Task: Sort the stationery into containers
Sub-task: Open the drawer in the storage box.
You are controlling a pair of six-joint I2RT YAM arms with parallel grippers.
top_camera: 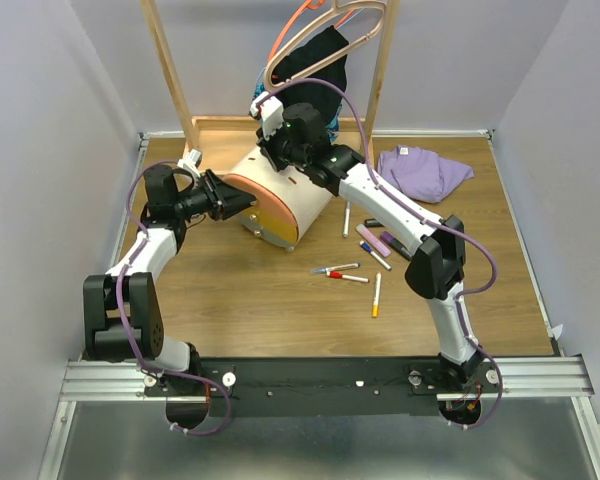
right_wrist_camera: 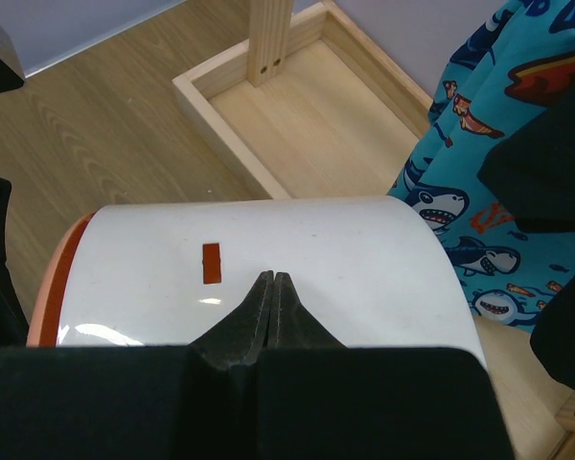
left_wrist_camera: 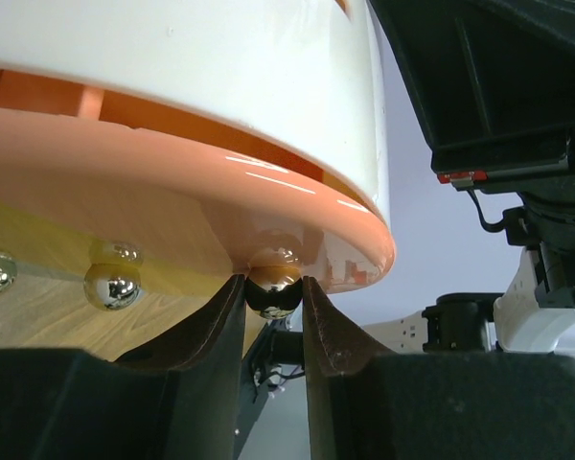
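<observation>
The cream drum-like chest (top_camera: 290,200) stands mid-table with its orange drawer (top_camera: 252,192) facing left and slightly pulled out. My left gripper (top_camera: 242,200) is shut on the orange drawer's chrome knob (left_wrist_camera: 273,289); the drawer front (left_wrist_camera: 153,192) fills the left wrist view. My right gripper (top_camera: 280,152) is shut and empty, its tips pressed on the chest's cream top (right_wrist_camera: 297,259). Several pens and markers lie right of the chest: a white pen (top_camera: 346,219), a red-capped one (top_camera: 346,277), an orange-tipped one (top_camera: 376,295), and pink, purple and blue ones (top_camera: 377,243).
A purple cloth (top_camera: 424,170) lies at the back right. A wooden rack with a box base (right_wrist_camera: 297,115) stands behind the chest, hangers (top_camera: 325,30) and dark clothing on it. A blue shark-print fabric (right_wrist_camera: 470,182) hangs beside the chest.
</observation>
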